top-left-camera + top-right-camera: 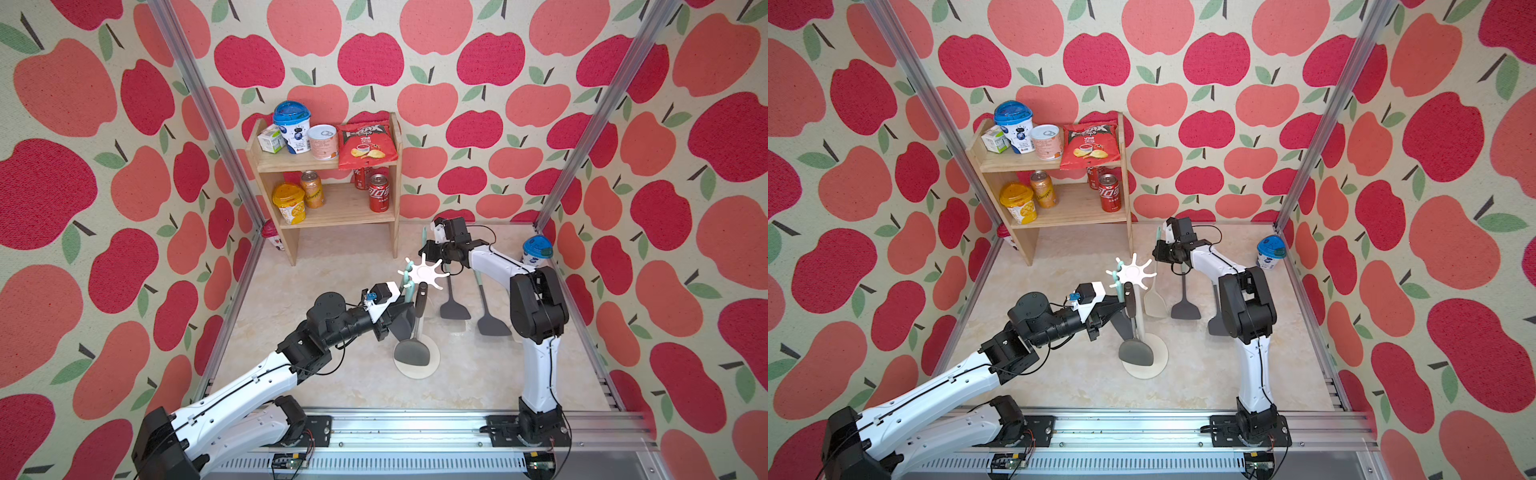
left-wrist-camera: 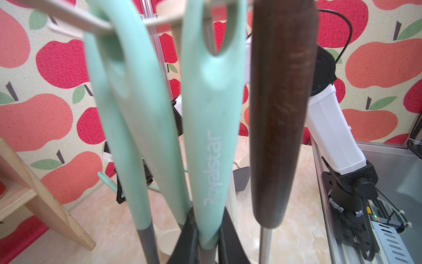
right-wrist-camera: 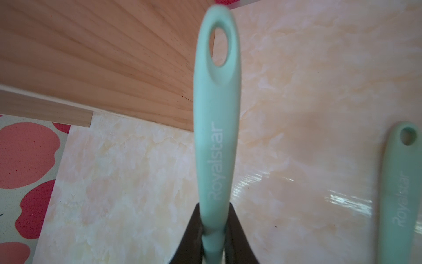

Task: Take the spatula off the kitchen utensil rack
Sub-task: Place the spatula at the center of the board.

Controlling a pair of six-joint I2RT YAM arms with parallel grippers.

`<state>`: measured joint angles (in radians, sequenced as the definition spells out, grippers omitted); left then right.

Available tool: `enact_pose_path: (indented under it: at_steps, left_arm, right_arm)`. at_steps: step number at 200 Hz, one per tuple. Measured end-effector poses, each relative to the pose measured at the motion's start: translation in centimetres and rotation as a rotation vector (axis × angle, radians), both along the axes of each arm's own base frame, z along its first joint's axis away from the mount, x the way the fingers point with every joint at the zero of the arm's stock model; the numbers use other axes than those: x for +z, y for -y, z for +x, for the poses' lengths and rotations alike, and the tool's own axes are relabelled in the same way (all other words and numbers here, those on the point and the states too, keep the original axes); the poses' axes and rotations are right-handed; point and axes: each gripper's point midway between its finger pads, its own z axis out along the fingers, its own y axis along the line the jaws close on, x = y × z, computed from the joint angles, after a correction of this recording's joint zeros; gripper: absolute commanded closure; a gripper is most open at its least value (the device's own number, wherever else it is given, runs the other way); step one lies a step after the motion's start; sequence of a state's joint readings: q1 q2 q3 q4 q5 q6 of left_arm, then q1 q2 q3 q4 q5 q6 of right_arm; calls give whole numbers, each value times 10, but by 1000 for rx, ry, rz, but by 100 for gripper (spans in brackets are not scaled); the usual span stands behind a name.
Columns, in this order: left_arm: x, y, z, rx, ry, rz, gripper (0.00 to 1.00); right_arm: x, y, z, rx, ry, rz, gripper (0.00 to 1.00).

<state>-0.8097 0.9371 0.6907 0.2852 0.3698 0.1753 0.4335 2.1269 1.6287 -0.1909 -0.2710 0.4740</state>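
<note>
The spatula (image 2: 212,128) hangs by its handle hole on a prong of the kitchen utensil rack (image 1: 424,272), its mint handle clamped in the left pincer (image 2: 209,228). Across the rack from that pincer, the right pincer (image 3: 214,228) grips a second spatula (image 3: 217,137), clear of the rack.

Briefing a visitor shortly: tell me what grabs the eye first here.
Apple-print walls all round strike first. Mid-table, the left gripper is shut on a mint handle hanging from the white rack. Just beyond, the right gripper holds a mint-handled spatula clear of it.
</note>
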Motion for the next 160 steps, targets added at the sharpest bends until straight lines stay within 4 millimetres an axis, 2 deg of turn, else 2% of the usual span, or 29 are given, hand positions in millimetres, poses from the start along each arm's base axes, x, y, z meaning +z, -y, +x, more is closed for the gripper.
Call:
enact_pose_path:
  at_steps: [49,118,160]
  left_arm:
    - [0,0,0,0,0,0,100]
    - [0,0,0,0,0,1,100]
    - [0,0,0,0,0,1,100]
  right_arm:
    - [-4,4,4,-24,-15,10,100]
    - [-30,2,11,-48,-50,20,100]
    - [-34,2,12,-51,-57,18,100]
